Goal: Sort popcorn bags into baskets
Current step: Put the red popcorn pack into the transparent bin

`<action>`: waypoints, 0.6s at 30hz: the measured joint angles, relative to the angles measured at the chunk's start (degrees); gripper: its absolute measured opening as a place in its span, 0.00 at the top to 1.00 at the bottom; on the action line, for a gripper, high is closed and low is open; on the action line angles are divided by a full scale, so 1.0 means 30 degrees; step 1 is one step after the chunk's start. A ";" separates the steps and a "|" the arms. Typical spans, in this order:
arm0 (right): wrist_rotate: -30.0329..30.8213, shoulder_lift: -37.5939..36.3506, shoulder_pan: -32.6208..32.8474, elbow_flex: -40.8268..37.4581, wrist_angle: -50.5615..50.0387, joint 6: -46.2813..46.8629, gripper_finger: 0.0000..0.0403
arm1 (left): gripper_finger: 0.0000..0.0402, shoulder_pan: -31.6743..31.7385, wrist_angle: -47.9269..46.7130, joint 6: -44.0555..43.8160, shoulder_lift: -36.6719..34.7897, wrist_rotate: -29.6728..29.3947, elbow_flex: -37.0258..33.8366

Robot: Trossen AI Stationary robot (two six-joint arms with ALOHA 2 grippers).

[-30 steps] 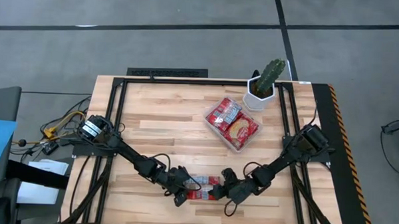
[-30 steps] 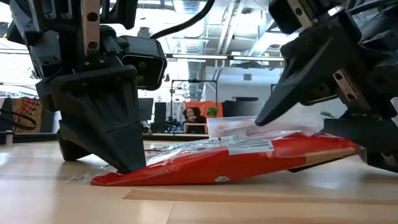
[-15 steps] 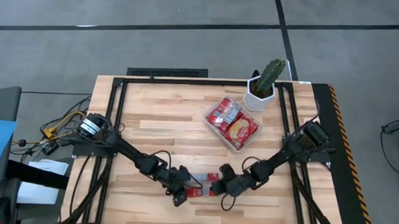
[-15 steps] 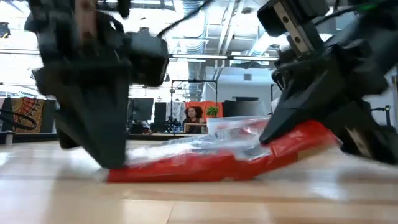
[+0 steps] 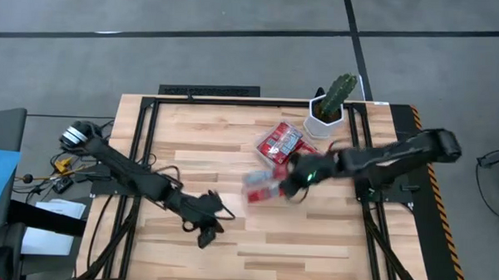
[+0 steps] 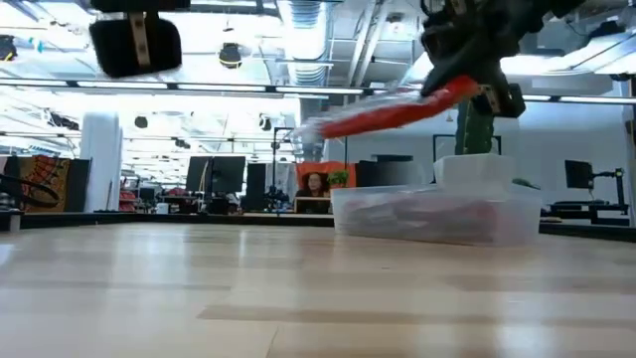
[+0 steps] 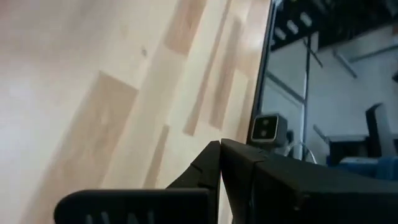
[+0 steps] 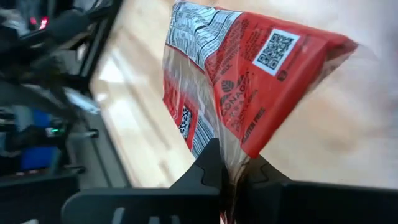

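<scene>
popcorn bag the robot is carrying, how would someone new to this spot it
Start at the white cactus pot and find the clear tray of packets beside it. Beside that tray, the right gripper holds one red popcorn bag above the table; the others lie in the tray.

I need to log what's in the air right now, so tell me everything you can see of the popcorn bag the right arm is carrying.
The popcorn bag is a flat, shiny red-and-white packet with small print and a QR code. The right gripper pinches one edge between its fingers. It hangs clear of the table, stretched out sideways, next to the clear basket.
</scene>
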 joint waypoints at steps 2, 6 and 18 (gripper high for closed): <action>-0.1006 -0.1738 -0.1788 0.0000 -0.2421 -0.1622 0.96 | 1.00 0.0000 -0.0620 0.0387 -0.1055 -0.0802 0.0000; -0.3860 -0.4339 -0.5388 0.0000 -0.6593 -0.5253 0.96 | 1.00 0.0003 -0.1830 0.1116 -0.2403 -0.2290 0.0000; -0.7865 -0.5473 -1.3309 0.0000 -1.3242 -1.4000 0.96 | 1.00 0.0007 -0.3242 0.1105 -0.2961 -0.2659 0.0000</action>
